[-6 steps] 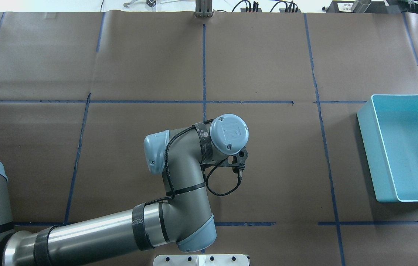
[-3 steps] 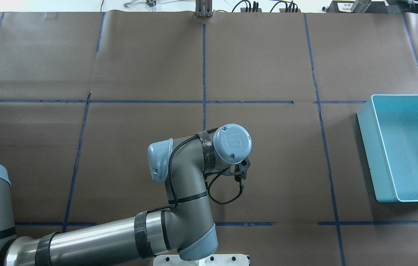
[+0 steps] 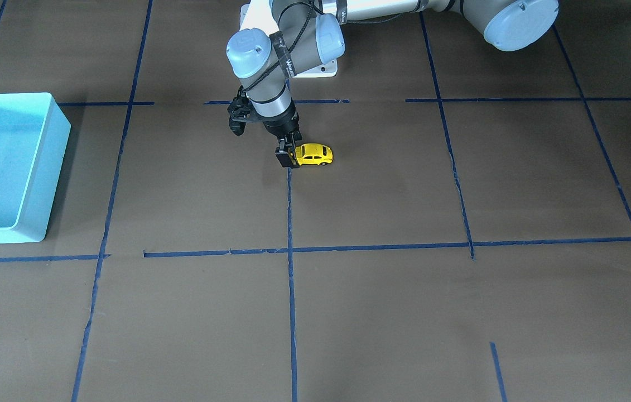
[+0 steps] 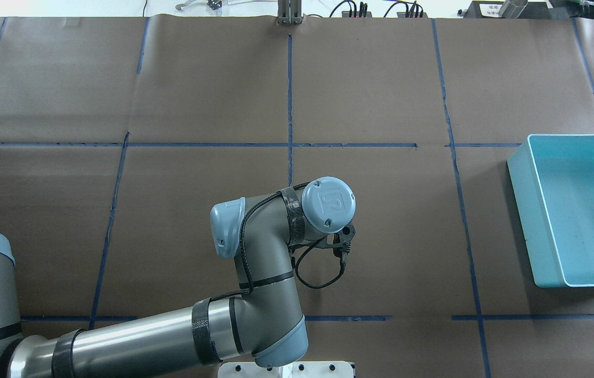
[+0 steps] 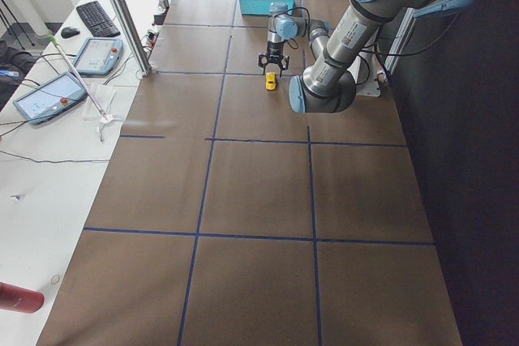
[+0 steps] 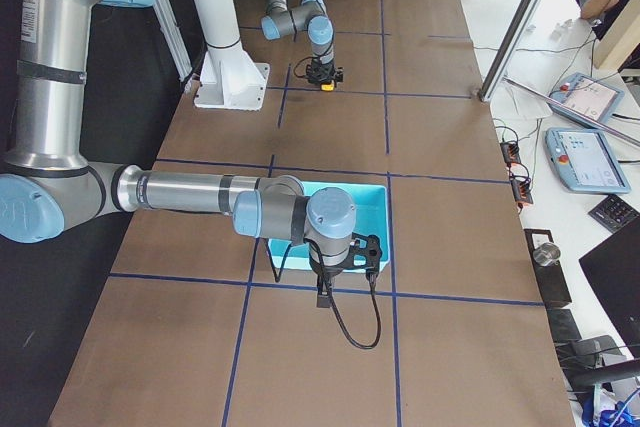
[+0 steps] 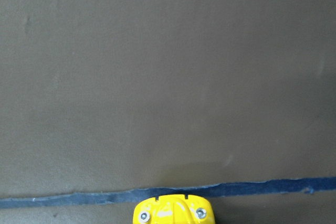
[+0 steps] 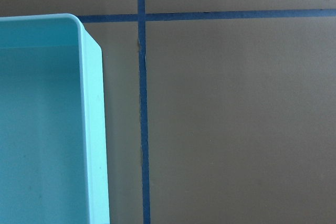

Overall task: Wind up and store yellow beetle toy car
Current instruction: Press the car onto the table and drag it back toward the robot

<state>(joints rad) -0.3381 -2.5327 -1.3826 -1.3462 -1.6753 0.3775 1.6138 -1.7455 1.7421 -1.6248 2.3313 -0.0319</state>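
Observation:
The yellow beetle toy car (image 3: pixel 315 154) stands on the brown table near the robot's base, on a blue tape line. My left gripper (image 3: pixel 290 156) points straight down, with its fingers at table level starting to close around the car's end nearest the bin. The rest of the car sticks out to my left. The left wrist view shows only the car's rounded end (image 7: pixel 173 212). The car also shows in the side views (image 5: pixel 270 81) (image 6: pixel 327 86). In the overhead view the left wrist (image 4: pixel 328 205) hides both. My right gripper (image 6: pixel 340 259) hangs beside the bin; I cannot tell its state.
The light blue bin (image 3: pixel 42 167) stands at the table's right end (image 4: pixel 520 210), with nothing visible inside. The right wrist view shows one corner of its rim (image 8: pixel 92 129). Blue tape lines (image 3: pixel 290 251) cross the brown paper. The robot's white base plate (image 4: pixel 286 370) lies at the near edge.
My left wrist moved a little toward the robot's base and slightly right in the overhead view, then held still. The bin has not moved.

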